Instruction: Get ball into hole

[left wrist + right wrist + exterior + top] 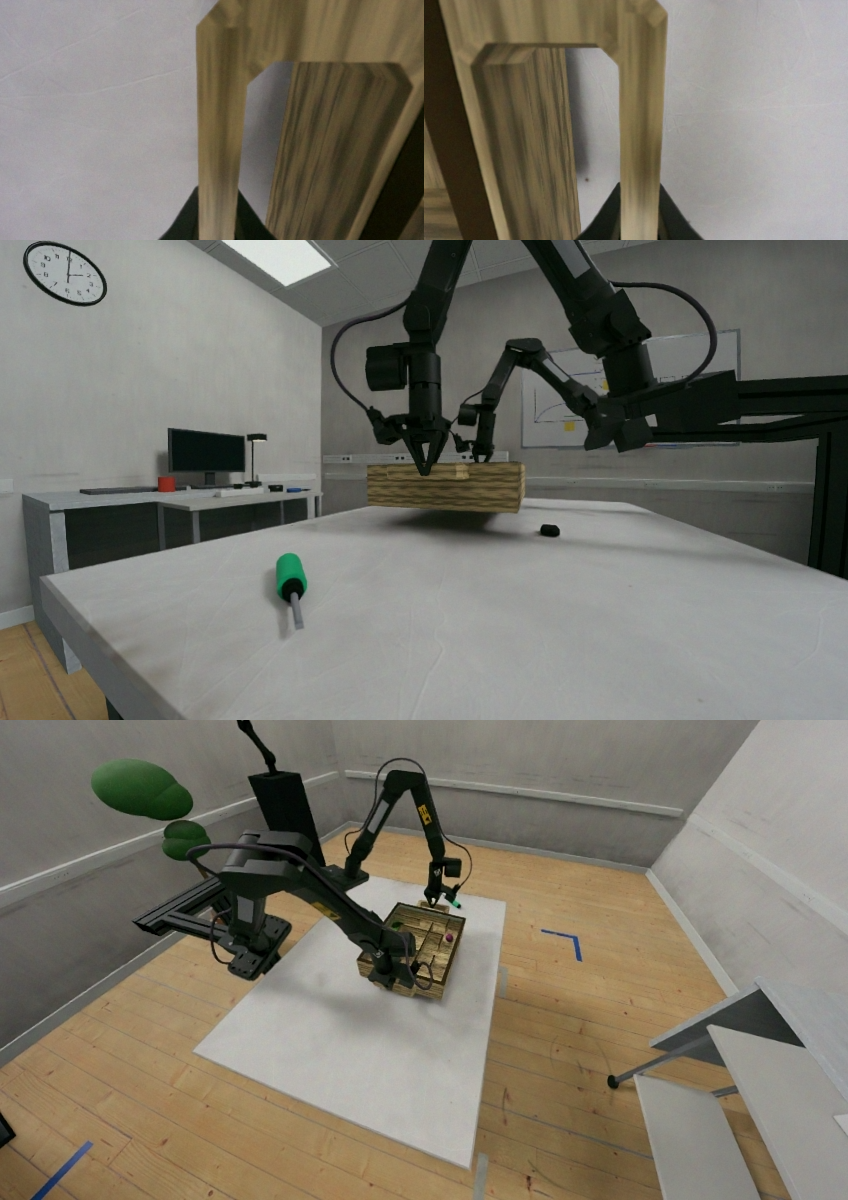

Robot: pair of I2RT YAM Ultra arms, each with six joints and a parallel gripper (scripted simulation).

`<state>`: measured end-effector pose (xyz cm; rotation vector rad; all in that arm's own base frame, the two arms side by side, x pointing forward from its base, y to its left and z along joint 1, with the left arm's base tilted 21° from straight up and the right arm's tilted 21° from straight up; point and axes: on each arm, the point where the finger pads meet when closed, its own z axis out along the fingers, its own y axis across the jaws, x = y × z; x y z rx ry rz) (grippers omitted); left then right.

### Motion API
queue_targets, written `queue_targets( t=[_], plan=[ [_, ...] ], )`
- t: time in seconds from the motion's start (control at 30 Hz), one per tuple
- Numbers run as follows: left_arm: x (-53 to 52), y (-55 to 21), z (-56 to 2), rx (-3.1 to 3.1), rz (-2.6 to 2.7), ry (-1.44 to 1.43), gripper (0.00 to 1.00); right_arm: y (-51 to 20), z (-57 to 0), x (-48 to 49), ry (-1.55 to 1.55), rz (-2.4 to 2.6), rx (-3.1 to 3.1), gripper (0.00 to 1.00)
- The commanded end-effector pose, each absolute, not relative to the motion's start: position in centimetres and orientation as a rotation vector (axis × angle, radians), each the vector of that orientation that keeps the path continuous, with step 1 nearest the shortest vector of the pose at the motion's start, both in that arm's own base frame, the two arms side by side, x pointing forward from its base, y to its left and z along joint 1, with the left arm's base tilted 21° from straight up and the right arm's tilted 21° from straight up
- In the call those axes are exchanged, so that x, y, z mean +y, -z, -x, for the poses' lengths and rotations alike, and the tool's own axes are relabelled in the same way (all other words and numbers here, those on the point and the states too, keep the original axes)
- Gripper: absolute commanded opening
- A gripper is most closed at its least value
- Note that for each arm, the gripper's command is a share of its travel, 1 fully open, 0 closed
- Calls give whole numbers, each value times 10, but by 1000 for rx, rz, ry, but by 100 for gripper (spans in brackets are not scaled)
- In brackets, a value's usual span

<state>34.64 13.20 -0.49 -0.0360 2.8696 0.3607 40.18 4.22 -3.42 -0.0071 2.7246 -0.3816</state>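
The wooden board (437, 993) (446, 498) (320, 125) (529, 150), a walled box with inner walls, hangs a little above the table with a shadow beneath. The magenta ball (449, 937) is inside, near the board's right side in the top view. The green-bottomed hole (396, 925) shows at the far left inside; other holes cannot be made out. My left gripper (431, 902) (424, 470) (216, 195) is shut on the far handle (217, 125) (458, 471). My right gripper (389, 981) (482, 458) (639, 191) is shut on the opposite handle (639, 125); its arm hides the board's near-left part in the top view.
A green-handled screwdriver (455, 903) (290, 576) lies on the white table (368, 1070) (476, 644) beyond the left gripper's side of the board. A small black object (549, 530) lies on the table beside the board, on the arm-mount side.
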Motion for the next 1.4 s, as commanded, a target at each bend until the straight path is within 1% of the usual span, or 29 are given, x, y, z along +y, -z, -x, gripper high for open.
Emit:
queue_targets(
  t=[0.0,0.07,0.1,0.13,0.2,0.23,0.3,0.43,0.47,0.63,0.67,0.7,0.77,0.9,1.0,1.03,1.07,1.1,1.23,1.27,1.37],
  plan=[
    [124,-41,-380,2740,5,-376,0,-9,-442,60,315,26,2590,0],
    [124,-41,-380,2740,5,-376,0,-9,-442,60,315,26,2590,0],
    [127,-40,-368,2809,40,-428,0,15,-434,64,286,62,2681,0],
    [127,-44,-370,2807,44,-440,0,16,-436,64,275,63,2684,0],
    [121,-41,-377,2811,-5,-362,0,5,-432,56,353,5,2692,0],
    [119,-24,-374,2861,-11,-347,0,1,-433,57,356,9,2688,0],
    [119,-28,-378,2854,-23,-328,0,-4,-432,56,381,-7,2694,0],
    [124,-43,-390,2762,-10,-365,0,-10,-441,62,339,-3,2641,0],
    [121,-27,-373,2810,-14,-351,0,-10,-440,62,342,-5,2641,0],
    [123,-34,-374,2815,-10,-350,0,-8,-436,61,347,-1,2650,0],
    [127,-30,-378,2795,-4,-344,0,2,-426,57,372,-5,2671,0],
    [129,-24,-369,2813,7,-337,0,1,-422,57,383,0,2681,0],
    [128,-25,-375,2771,-8,-338,0,3,-428,58,373,23,2628,0],
    [125,-29,-379,2740,-25,-331,0,-4,-432,61,369,26,2591,0],
    [134,-37,-393,2684,-28,-292,0,-20,-438,64,406,-17,2546,0],
    [132,-28,-386,2699,-33,-275,0,-24,-439,65,411,-18,2532,0],
    [129,-18,-379,2717,-40,-254,0,-16,-428,62,437,-9,2550,0],
    [132,-26,-387,2722,-35,-253,0,-18,-424,62,458,-10,2591,0],
    [131,-27,-391,2701,-34,-285,0,-22,-437,68,403,19,2540,0],
    [127,-19,-377,2714,-3,-301,0,-7,-427,70,352,58,2554,0],
    [129,-22,-374,2695,9,-356,0,-2,-431,61,328,42,2535,0]
  ],
)
